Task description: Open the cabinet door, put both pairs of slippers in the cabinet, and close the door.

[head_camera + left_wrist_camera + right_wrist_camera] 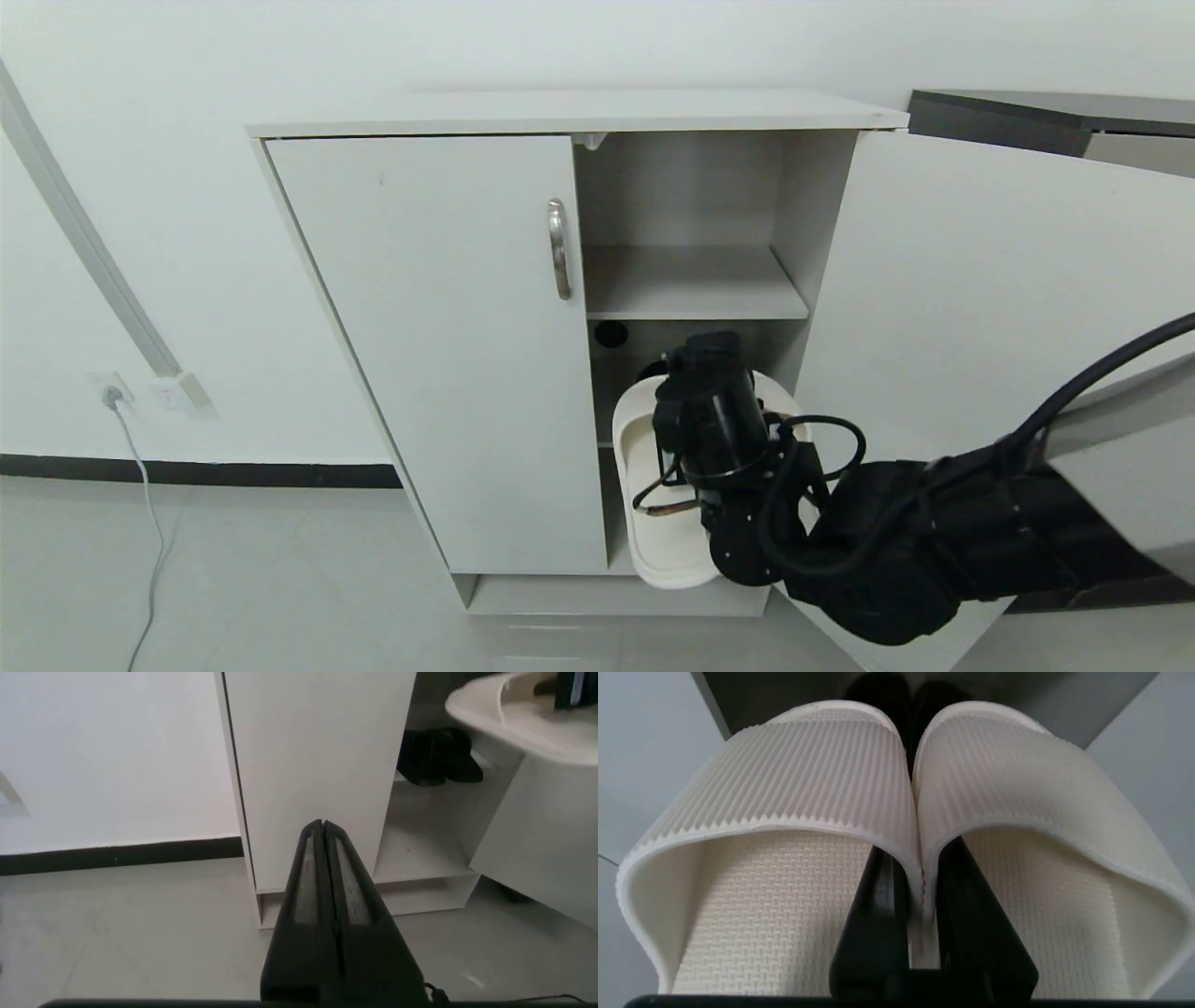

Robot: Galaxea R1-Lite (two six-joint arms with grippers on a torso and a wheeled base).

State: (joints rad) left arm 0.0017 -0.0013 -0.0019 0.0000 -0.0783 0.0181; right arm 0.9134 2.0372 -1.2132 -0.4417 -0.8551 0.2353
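The white cabinet (439,355) has its left door shut and its right door (980,299) swung open. My right gripper (920,873) is shut on the pair of white slippers (813,803), pinching their two inner walls together. It holds the white slippers (653,523) at the mouth of the lower compartment, toes pointing in. A pair of black slippers (439,756) lies on the lower shelf inside. My left gripper (322,835) is shut with nothing in it, low over the floor in front of the shut door.
The upper shelf (691,285) is bare. A metal handle (558,249) sits on the shut door. A wall socket with a hanging cable (114,396) is to the left. A grey unit (1036,117) stands behind the open door. Floor lies open to the left.
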